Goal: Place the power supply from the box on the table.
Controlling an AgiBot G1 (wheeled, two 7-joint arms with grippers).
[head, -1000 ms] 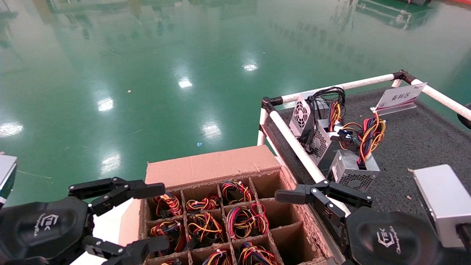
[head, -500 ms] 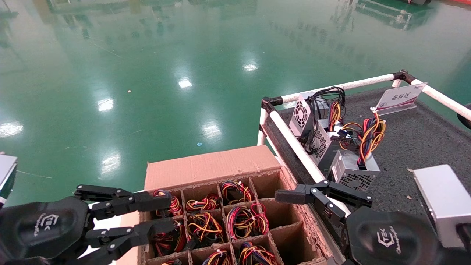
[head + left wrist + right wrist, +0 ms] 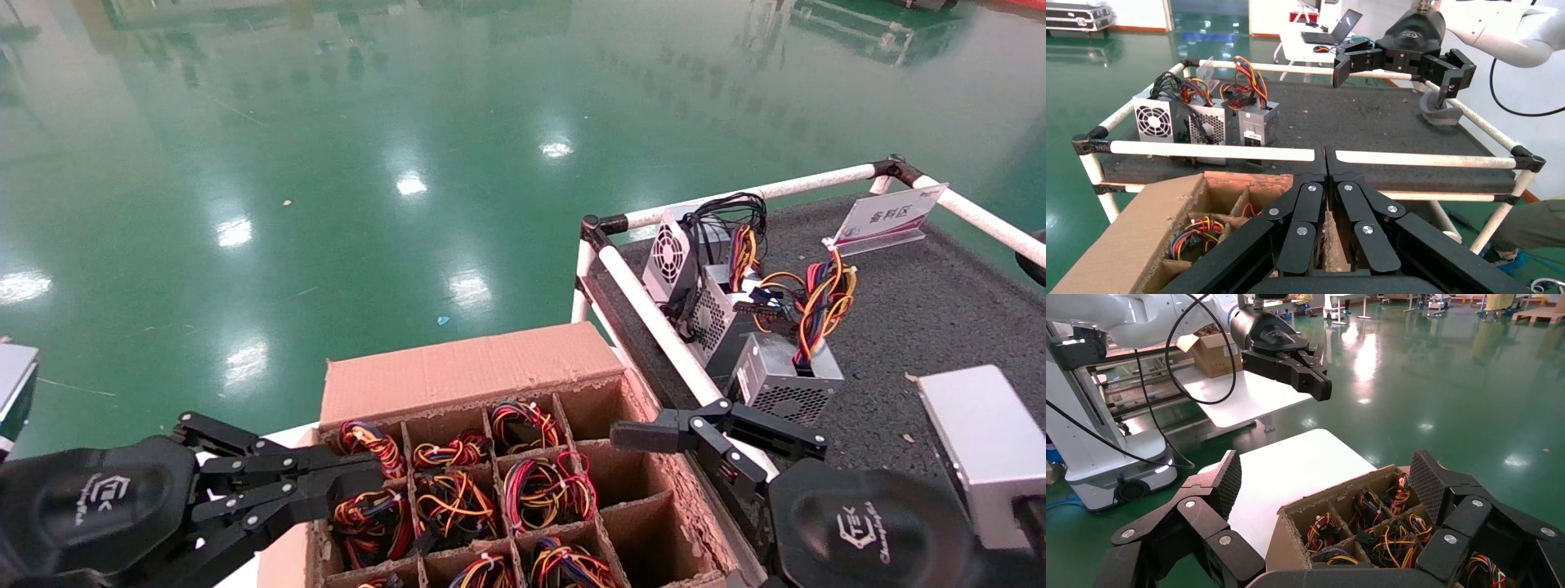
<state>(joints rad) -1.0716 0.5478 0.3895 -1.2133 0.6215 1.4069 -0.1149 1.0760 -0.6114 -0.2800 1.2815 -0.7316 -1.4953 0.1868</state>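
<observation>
While the left tool hangs over the left edge of the box, by the far left corner, its two fingers are pressed together with nothing between them, as the left wrist view shows plainly. Its black housing carries a small logo that seems to read "TEK", though the letters are too small to be sure. The right tool sits over the seam between the box's right wall and the bench, fingers spread wide and holding nothing; the same logo marks its housing.

Inside the box a cardboard grid makes square cells, most of them filled with looped bundles of red, yellow and orange wires; the cells along the right side look empty. On the bench, three units stand in a row just inside the white rail. Nearest the robot is the power supply, a silver-grey case with a perforated side, a white label strip whose print cannot be read, and a thick bundle of coloured wires rising from it. Beyond it stand a similar unit and a fan-grille unit with black cables. A small white sign at the far edge bears print too small to read.
</observation>
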